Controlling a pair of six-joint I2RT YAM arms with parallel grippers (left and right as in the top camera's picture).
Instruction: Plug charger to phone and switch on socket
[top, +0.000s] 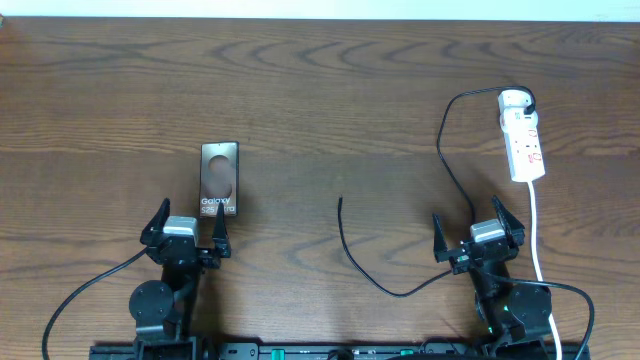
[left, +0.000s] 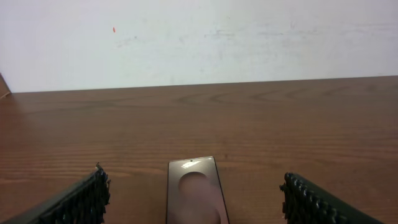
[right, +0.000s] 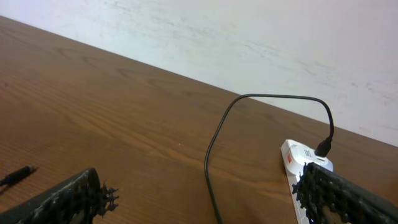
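Overhead: the thin black charger cable (top: 341, 215) lies well apart from the flat dark phone (top: 219, 180). Plugging in and switching the white socket strip (top: 524, 135) seem not yet done. Left gripper (top: 190, 225) and right gripper (top: 472, 225) gape empty.

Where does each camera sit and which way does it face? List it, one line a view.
Overhead: fixed above the table, looking straight down on the phone, charger and socket; the left gripper and right gripper show, open.
Left wrist: low behind its own fingers, facing across the phone toward the wall.
Right wrist: low, facing charger and socket ahead; its fingers frame the bottom.
Shared: overhead and left wrist show the phone; overhead and right wrist the charger and socket.
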